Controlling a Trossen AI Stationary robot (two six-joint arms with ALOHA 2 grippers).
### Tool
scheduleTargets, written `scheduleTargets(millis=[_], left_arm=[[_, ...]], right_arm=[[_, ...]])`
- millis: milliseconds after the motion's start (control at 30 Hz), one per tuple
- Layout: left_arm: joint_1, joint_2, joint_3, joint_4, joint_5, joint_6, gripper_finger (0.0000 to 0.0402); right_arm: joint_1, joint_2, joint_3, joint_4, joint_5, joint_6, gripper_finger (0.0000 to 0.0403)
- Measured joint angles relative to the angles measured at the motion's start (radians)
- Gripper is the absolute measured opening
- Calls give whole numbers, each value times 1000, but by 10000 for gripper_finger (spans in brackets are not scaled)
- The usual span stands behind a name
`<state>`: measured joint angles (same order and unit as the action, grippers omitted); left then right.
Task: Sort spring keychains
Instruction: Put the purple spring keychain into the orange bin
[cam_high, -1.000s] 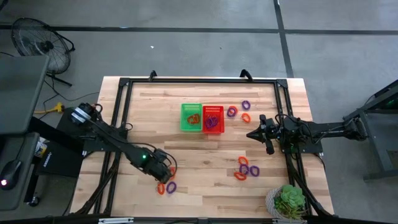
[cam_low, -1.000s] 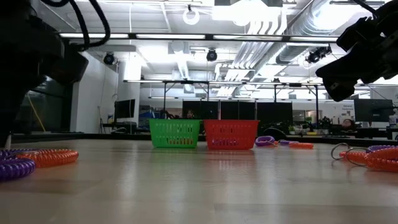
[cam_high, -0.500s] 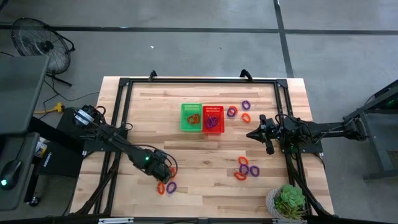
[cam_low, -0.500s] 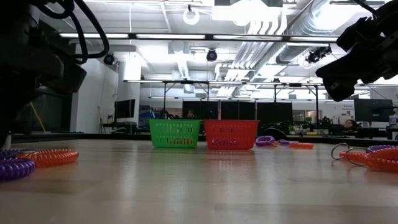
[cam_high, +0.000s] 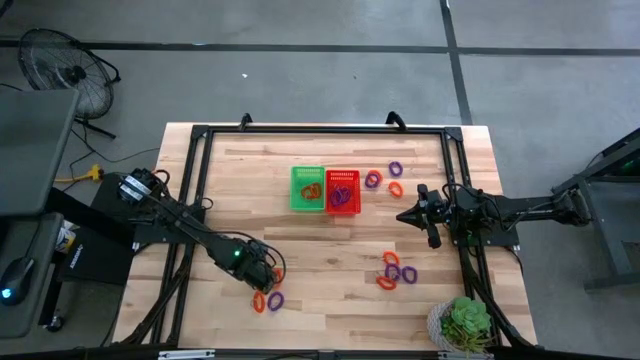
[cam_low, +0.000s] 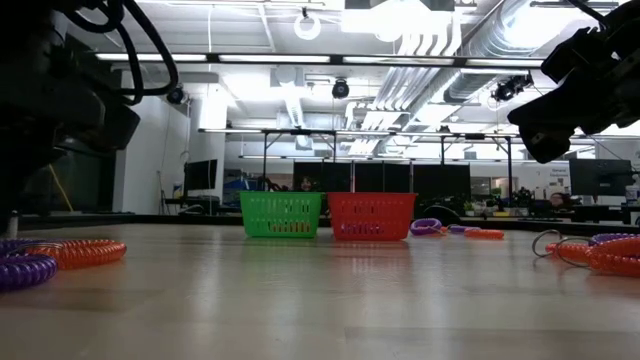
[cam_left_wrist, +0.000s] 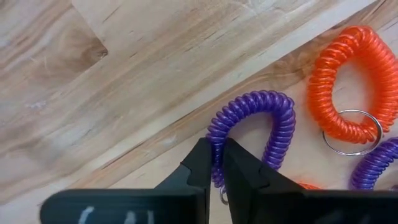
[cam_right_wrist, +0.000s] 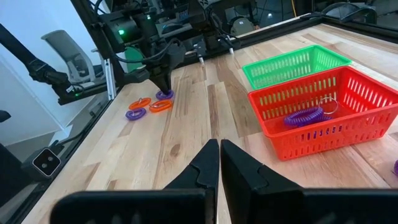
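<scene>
Left gripper (cam_left_wrist: 212, 163) pinching purple keychain (cam_left_wrist: 261, 134), wrist view only | right gripper (cam_right_wrist: 219, 163) pressed together, idle beside baskets (cam_right_wrist: 323, 115)

Glossy plastic coil keychains (cam_left_wrist: 273, 130) (metal ring (cam_left_wrist: 352, 132)), matt wooden table (cam_left_wrist: 124, 93)

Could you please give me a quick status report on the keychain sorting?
Left gripper shut on purple keychain, at table level. Right gripper shut, waiting clear of red basket. Nothing blocking.
</scene>
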<state>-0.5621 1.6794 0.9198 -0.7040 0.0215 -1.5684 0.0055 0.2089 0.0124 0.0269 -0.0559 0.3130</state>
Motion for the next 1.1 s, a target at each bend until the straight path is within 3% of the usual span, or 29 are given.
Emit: scheduleTargets(millis=[267, 667, 900, 1100], left_arm=[[58, 0, 151, -189, -121, 96, 25], [365, -2, 469, -222, -242, 560, 26], [567, -3, 584, -141, -233, 812, 26], [693, 40, 588, 37, -108, 972, 26]], right_arm=[[0, 0, 0, 0, 0, 0, 12], [0, 0, 0, 0, 0, 0, 12], [0, 0, 0, 0, 0, 0, 12], [0, 0, 0, 0, 0, 0, 12]])
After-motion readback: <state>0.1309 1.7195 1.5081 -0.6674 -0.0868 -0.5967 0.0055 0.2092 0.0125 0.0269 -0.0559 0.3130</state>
